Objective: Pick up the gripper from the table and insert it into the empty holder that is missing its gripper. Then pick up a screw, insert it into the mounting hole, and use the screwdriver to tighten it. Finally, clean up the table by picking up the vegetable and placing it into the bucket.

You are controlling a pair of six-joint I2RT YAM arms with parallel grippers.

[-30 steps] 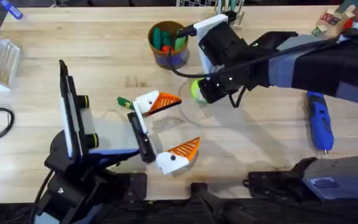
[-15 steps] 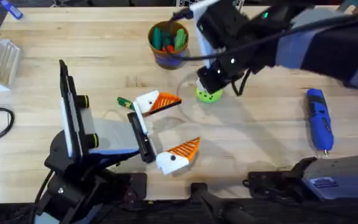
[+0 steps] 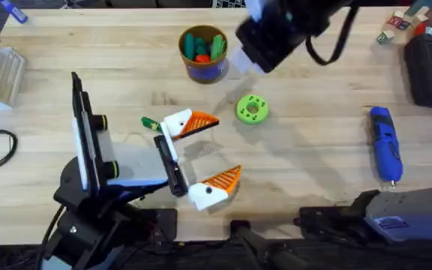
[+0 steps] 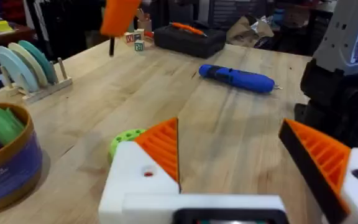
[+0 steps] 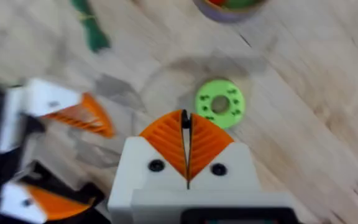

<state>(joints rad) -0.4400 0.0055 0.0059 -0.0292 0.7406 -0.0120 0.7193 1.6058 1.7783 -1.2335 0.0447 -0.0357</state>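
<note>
Up and away from the bench goes my right arm since a second ago: it was low over the green disc (image 3: 252, 109), and now it hangs high near the far edge, leaving the disc uncovered. My right fingers (image 5: 166, 140) are pressed together, orange face to orange face, holding a small black screw at their tips. My left fingers (image 3: 201, 121) stand wide apart and empty, low over the bench, both orange wedges in place.

By my reckoning what remains is to put the screw into the empty hole of my far left finger and tighten it, then the cleanup. The vegetable (image 3: 150, 123) lies flat on the bench, just beside the white block of my far left finger, on the side away from the gap. Its long axis runs roughly across the bench, one end toward that block. The bucket (image 3: 203, 52) stands farther back, well apart from it, with green pieces already inside.

My left arm is the nearer one, yet the vegetable sits outside its open fingers, behind a finger block, so a grasp from there looks awkward. My right arm would have to come down across the middle, past the disc. The left finger block beside the vegetable is what could get in the way. The screwdriver (image 3: 385, 142) lies off to the right, well clear.
</note>
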